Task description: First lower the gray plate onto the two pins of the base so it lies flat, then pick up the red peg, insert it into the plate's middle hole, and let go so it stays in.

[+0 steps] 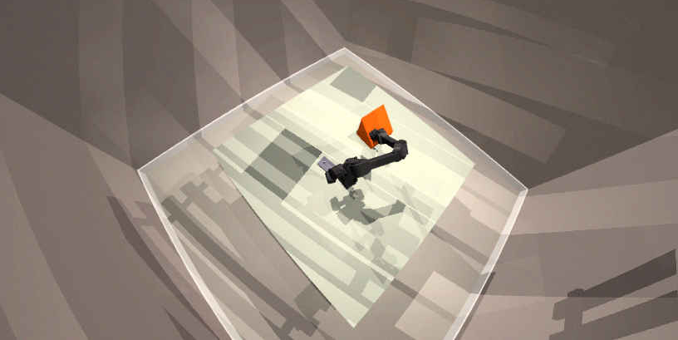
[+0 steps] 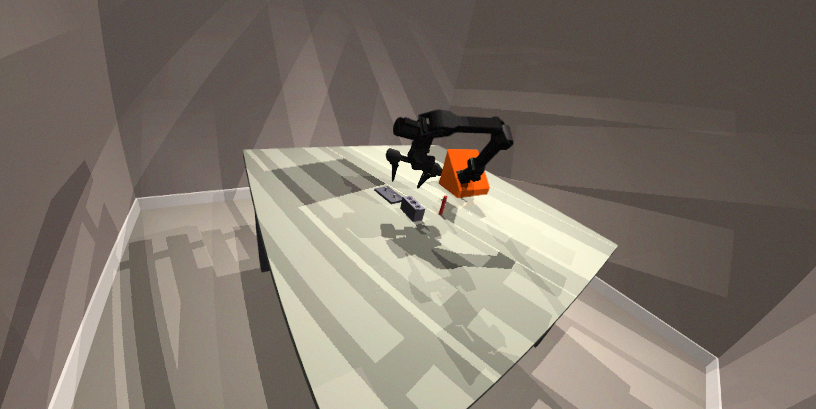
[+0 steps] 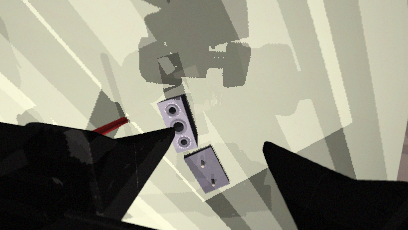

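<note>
The gray plate (image 2: 412, 207) (image 3: 176, 125) is a thick piece with three holes in a row and lies on the table. Just beside it, apart from it, lies the flat gray base (image 2: 388, 194) (image 3: 206, 170) (image 1: 324, 164) with two small pins. The red peg (image 2: 441, 206) (image 3: 111, 126) stands on the table on the plate's other side; in the wrist view my left finger partly hides it. My gripper (image 2: 407, 177) (image 3: 217, 138) (image 1: 331, 177) is open and empty, hanging well above the plate and base, fingers pointing down.
The orange wedge-shaped block (image 1: 375, 125) (image 2: 460, 174) that the arm is mounted on stands behind the peg. The pale table (image 1: 308, 242) (image 2: 342, 291) sits inside a plain room with brownish walls.
</note>
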{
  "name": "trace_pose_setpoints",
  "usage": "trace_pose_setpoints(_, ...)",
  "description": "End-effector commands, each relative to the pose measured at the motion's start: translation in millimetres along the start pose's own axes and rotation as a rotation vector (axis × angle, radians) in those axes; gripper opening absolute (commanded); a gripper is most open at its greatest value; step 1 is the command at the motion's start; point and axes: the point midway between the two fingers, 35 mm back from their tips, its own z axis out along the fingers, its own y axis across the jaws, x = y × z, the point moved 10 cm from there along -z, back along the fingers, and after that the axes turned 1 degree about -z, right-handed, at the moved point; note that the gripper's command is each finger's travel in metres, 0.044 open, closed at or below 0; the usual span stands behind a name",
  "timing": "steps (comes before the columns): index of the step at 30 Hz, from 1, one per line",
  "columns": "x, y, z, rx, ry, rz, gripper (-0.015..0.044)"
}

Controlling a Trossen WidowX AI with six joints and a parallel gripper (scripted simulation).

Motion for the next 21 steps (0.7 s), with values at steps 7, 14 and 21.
trace_pose_setpoints(7, 24, 31, 5, -0.166, -0.026, -0.376, 0.044)
trace_pose_setpoints(14, 24, 31, 5, -0.166, -0.026, -0.376, 0.044)
trace_pose_setpoints(21, 24, 37, 39, -0.166, -0.027, -0.376, 0.044)
